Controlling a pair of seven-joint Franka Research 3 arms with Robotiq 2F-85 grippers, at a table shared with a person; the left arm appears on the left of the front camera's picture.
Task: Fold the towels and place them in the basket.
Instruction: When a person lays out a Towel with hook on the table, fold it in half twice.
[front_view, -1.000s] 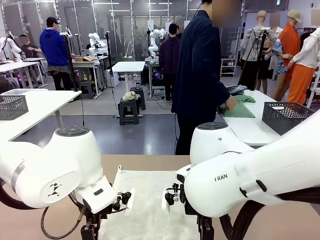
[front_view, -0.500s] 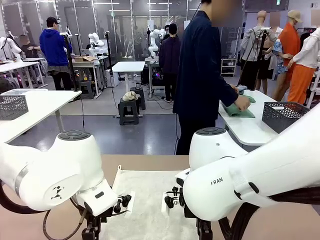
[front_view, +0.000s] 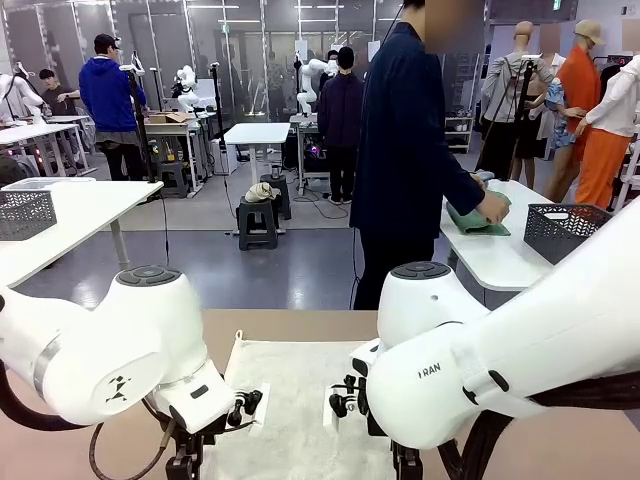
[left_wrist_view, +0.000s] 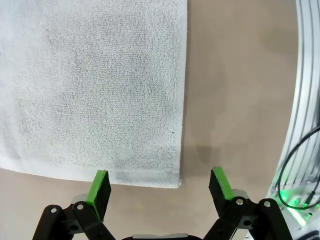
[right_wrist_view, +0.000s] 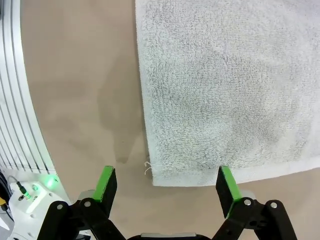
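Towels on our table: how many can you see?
1: the cream-white towel lies flat on the table. Others could be hidden behind the left arm or right arm.

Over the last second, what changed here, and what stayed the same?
The left arm and right arm sank slightly toward the cream-white towel. The person's hand slid along the green cloth, toward picture right. The left pincer and right pincer stay open above the towel's near corners; the towel lies flat, unmoved.
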